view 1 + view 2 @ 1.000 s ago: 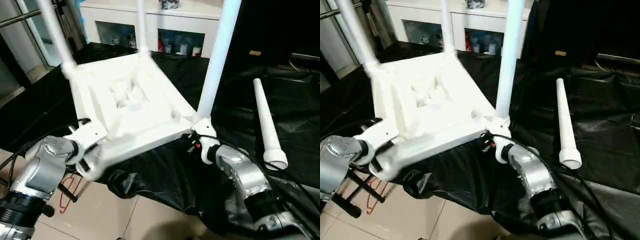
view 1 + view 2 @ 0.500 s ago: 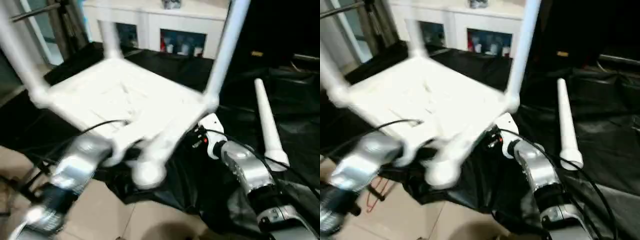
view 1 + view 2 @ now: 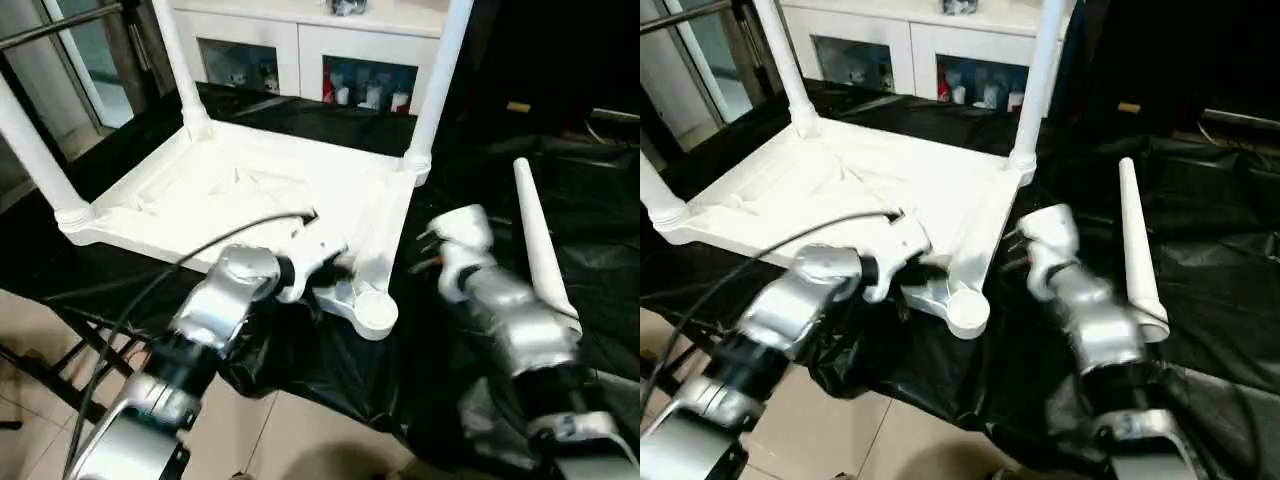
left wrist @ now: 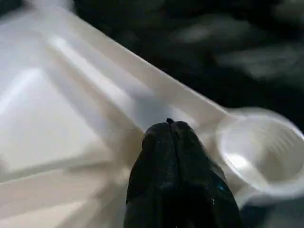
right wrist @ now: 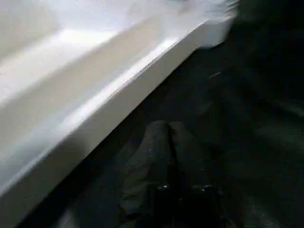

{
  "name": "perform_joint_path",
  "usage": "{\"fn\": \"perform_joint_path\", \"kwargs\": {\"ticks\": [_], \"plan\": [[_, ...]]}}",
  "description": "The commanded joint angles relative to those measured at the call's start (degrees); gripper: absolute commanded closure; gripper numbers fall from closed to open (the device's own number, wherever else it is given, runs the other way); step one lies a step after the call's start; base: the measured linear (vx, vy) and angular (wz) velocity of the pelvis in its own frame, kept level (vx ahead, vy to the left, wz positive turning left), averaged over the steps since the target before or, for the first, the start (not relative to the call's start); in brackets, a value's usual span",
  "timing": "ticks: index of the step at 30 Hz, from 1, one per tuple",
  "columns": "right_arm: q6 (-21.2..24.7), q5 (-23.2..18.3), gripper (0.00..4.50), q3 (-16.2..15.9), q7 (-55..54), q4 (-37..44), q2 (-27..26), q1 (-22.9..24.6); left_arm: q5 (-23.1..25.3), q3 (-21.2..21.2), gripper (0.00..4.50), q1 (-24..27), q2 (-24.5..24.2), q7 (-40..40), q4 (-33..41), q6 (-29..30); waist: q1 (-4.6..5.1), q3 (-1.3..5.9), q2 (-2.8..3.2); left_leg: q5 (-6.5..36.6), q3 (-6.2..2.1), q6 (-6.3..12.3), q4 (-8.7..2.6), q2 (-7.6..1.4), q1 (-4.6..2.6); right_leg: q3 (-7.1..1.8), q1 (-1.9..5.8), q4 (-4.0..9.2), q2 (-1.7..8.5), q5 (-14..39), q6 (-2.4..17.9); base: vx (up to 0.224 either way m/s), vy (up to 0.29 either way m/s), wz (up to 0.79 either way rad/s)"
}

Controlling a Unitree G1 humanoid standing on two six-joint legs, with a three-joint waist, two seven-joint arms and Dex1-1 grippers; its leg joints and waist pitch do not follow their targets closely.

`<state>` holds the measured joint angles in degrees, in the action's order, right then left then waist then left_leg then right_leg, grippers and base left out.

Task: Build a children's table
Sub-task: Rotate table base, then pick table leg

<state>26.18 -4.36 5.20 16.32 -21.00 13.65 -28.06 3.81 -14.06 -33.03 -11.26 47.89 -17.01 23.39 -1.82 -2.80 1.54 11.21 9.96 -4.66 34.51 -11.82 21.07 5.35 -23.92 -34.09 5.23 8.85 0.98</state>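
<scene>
Nearest the lower edge, the left end effector point(image 4: 170, 126) is clenched, fingertips pressed together, empty, just beside the tabletop's point(image 3: 240, 190) open corner socket point(image 3: 372, 312). Right of centre, the right end effector point(image 5: 167, 127) is likewise clenched, empty, apart from the rim. Tabletop lies inverted at centre on the black-covered surface point(image 3: 470, 180), three legs point(image 3: 432, 90) upright. Loose leg point(image 3: 537, 240) lies right. Cabinet point(image 3: 300, 40) stands at top.

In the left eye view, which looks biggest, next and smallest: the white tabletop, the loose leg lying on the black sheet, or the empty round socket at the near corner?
1. tabletop, by far the largest.
2. loose leg, long but thin.
3. empty corner socket, smallest, though it sits nearer the camera.
</scene>
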Motion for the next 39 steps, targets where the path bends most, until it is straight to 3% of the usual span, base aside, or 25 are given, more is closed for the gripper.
{"fn": "perform_joint_path", "kwargs": {"ticks": [1,4,6,10,11,12,14,18,19,21,23,24,27,28,32,36,39], "plan": [[-0.72,-1.19,4.1,3.91,-2.68,3.93,1.87,-2.65,-1.86,4.46,4.17,1.19,0.56,-5.08,3.19,1.01,0.06,4.14,-0.34,7.25,0.22,3.67,-3.63,-0.66,-0.23,-2.44,3.98,3.75,2.24,12.8,11.16,0.0,0.0,0.0],[1.52,-1.03,3.7,5.34,-4.64,3.92,2.77,-3.96,-2.95,5.91,3.97,1.66,1.19,-6.14,4.28,1.47,0.3,4.01,-1.06,7.62,0.35,3.6,-3.55,-0.35,-0.14,-2.29,3.85,4.09,2.07,16.09,9.83,0.0,0.0,0.0],[2.44,-1.05,3.65,6.13,-4.98,2.84,3.96,-5.28,-4.02,7.4,3.83,2.13,1.91,-7.35,5.24,2.64,0.23,3.95,-0.9,7.76,0.39,3.66,-3.54,-0.37,-0.18,-2.33,3.66,4.27,2.13,17.64,9.02,0.0,0.0,0.0],[8.24,0.84,3.23,5.71,-5.37,0.07,7.16,-7.26,-5.2,9.13,3.52,2.15,2.81,-9.3,6.07,5.28,0.13,4.13,-1.33,5.78,0.39,4.15,-3.4,-0.32,-0.07,-2.31,3.69,3.87,1.81,14.66,9.79,0.0,0.0,0.0],[8.49,0.94,3.18,5.99,-5.79,-1.33,7.86,-7.98,-4.89,9.05,3.39,2.04,2.64,-9.87,5.9,4.58,0.2,4.21,-1.63,5.73,0.48,4.38,-3.26,-0.23,-0.02,-2.31,3.71,3.85,1.87,14.4,9.92,0.0,0.0,0.0],[8.37,0.84,3.07,6.21,-5.95,-1.98,8.11,-8.29,-4.72,8.94,3.31,2.03,2.55,-10.16,5.88,4.18,0.09,4.18,-1.46,5.87,0.43,4.41,-3.27,-0.22,-0.01,-2.27,3.74,3.82,1.96,14.69,9.95,0.0,0.0,0.0],[9.18,-0.27,2.83,8.35,-7.37,-5.9,8.91,-10.32,-5.02,10.28,3.25,1.72,3.67,-13.31,4.77,-0.77,0.0,4.22,-2.01,5.56,0.46,4.89,-3.21,-0.18,0.13,-2.23,3.75,3.77,2.07,15.27,9.61,0.0,0.0,0.0],[9.99,0.15,2.49,8.98,-8.82,-8.27,9.53,-11.76,-5.05,10.94,2.88,1.28,3.97,-14.27,3.8,-4.63,-0.02,4.3,-1.95,4.25,0.51,5.15,-3.09,-0.26,0.09,-2.28,3.72,3.57,1.98,12.79,9.98,0.0,0.0,0.0],[11.14,0.47,2.49,9.23,-9.79,-10.38,10.07,-13.08,-4.79,10.46,2.88,1.06,3.75,-14.04,3.51,-6.97,-0.04,4.35,-1.98,3.8,0.5,5.38,-3.03,-0.24,0.14,-2.31,3.78,3.41,1.99,11.77,10.23,0.0,0.0,0.0],[13.08,1.3,2.34,8.79,-10.49,-11.96,10.85,-13.96,-4.55,9.29,2.83,1.0,3.18,-12.86,4.42,-5.37,0.01,4.37,-1.92,3.52,0.59,5.49,-2.97,-0.26,0.05,-2.36,3.73,3.26,1.96,10.66,10.98,0.0,0.0,0.0],[13.48,1.5,2.1,8.66,-10.65,-12.2,10.99,-14.1,-4.58,9.07,2.46,1.0,3.05,-12.48,4.59,-5.04,-0.06,4.27,-2.03,3.97,0.66,5.37,-2.98,-0.26,0.05,-2.39,3.78,3.28,2.03,11.31,11.05,0.0,0.0,0.0],[15.39,1.66,2.02,8.17,-9.98,-14.14,11.9,-14.83,-6.38,7.54,2.46,1.29,1.98,-7.64,6.23,-3.09,-0.11,4.27,-1.93,4.09,0.68,5.24,-3.0,-0.26,-0.03,-2.39,3.77,3.28,2.11,11.62,11.11,0.0,0.0,0.0],[17.94,1.49,1.91,7.4,-7.79,-17.57,13.17,-15.68,-7.28,5.69,2.34,1.53,0.64,-3.58,6.83,-4.46,-0.17,4.24,-1.89,4.82,0.66,4.88,-3.04,-0.33,-0.17,-2.35,3.67,3.33,2.09,12.35,11.69,0.0,0.0,0.0],[18.75,1.83,1.59,6.96,-7.55,-18.95,13.46,-15.97,-7.3,5.43,1.99,1.49,0.51,-3.39,6.47,-4.7,-0.14,4.18,-1.88,5.04,0.69,4.79,-3.01,-0.39,-0.06,-2.41,3.75,3.31,2.11,11.93,11.82,0.0,0.0,0.0],[20.43,2.26,1.52,6.33,-7.38,-22.98,13.97,-16.54,-6.85,4.24,1.72,1.7,-0.21,-2.5,5.78,-5.69,-0.06,4.23,-2.03,4.81,0.64,4.61,-2.99,-0.37,0.0,-2.37,3.86,3.17,2.18,11.65,12.37,0.0,0.0,0.0],[19.88,1.94,1.52,7.24,-8.61,-28.63,14.61,-17.11,-7.08,2.86,1.49,2.85,-1.36,-0.84,7.11,-5.5,0.03,4.12,-2.27,5.78,0.73,3.8,-2.96,-0.39,0.01,-2.34,3.8,3.39,2.22,14.1,11.37,0.0,0.0,0.0],[19.93,1.8,1.52,7.34,-8.18,-30.58,14.9,-17.36,-7.41,2.49,1.07,3.24,-1.93,0.46,7.87,-5.07,0.1,4.17,-2.42,5.8,0.75,3.67,-2.9,-0.41,-0.03,-2.34,3.71,3.35,2.19,13.88,11.39,0.0,0.0,0.0]]}}
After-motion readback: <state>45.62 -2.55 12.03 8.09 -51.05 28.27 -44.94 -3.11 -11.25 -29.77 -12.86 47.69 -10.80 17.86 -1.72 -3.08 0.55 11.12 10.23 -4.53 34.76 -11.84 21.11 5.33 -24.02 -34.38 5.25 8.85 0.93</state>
